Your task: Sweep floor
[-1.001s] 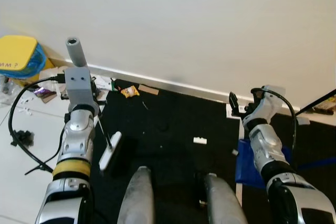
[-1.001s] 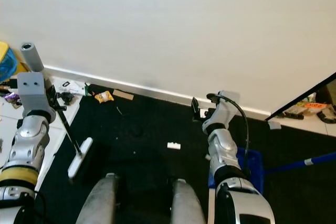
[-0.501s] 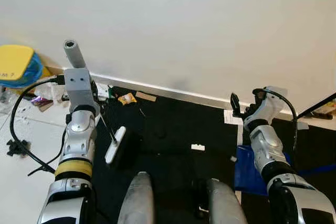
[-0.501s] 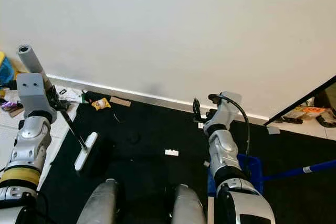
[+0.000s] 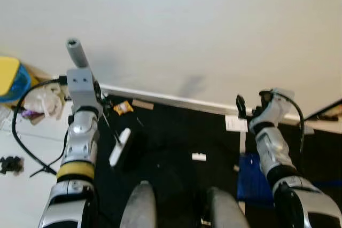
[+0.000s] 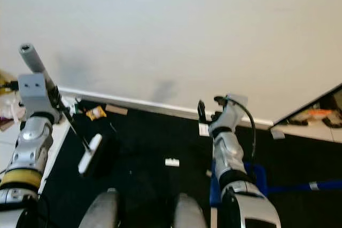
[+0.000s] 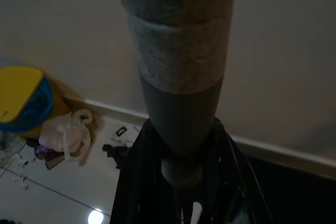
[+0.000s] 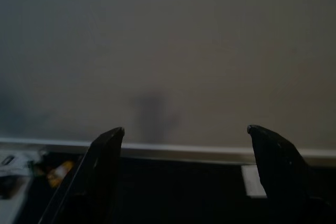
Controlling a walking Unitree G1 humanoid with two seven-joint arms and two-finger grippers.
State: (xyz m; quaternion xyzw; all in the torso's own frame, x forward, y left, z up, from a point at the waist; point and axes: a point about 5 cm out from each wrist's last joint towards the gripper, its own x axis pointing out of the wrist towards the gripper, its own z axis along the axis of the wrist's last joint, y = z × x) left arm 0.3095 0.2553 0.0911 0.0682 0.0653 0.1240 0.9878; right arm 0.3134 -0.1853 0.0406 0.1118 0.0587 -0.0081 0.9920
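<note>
My left gripper (image 5: 98,104) is shut on the thick grey handle of a broom, whose end (image 5: 75,53) sticks up above the wrist. Its white head (image 5: 119,147) rests on the black mat (image 5: 171,132), a little short of a yellow wrapper (image 5: 123,108) and a cardboard strip (image 5: 142,104) by the skirting. A small white scrap (image 5: 199,157) lies mid-mat. In the left wrist view the grey handle (image 7: 178,72) looms close. My right gripper (image 5: 250,102) is raised and open, holding nothing; its fingers (image 8: 107,150) stand wide apart facing the wall.
A blue dustpan (image 5: 250,177) with a blue handle (image 6: 310,186) lies on the mat at the right, with a sheet of paper (image 5: 234,124) by the wall. A yellow bin (image 5: 9,78) and a white bag (image 5: 45,102) sit on the tiles at the left. The white wall is close ahead.
The whole view has shifted toward the wall. The broom head now lies closer to the yellow wrapper than a second ago. The right gripper has stayed open.
</note>
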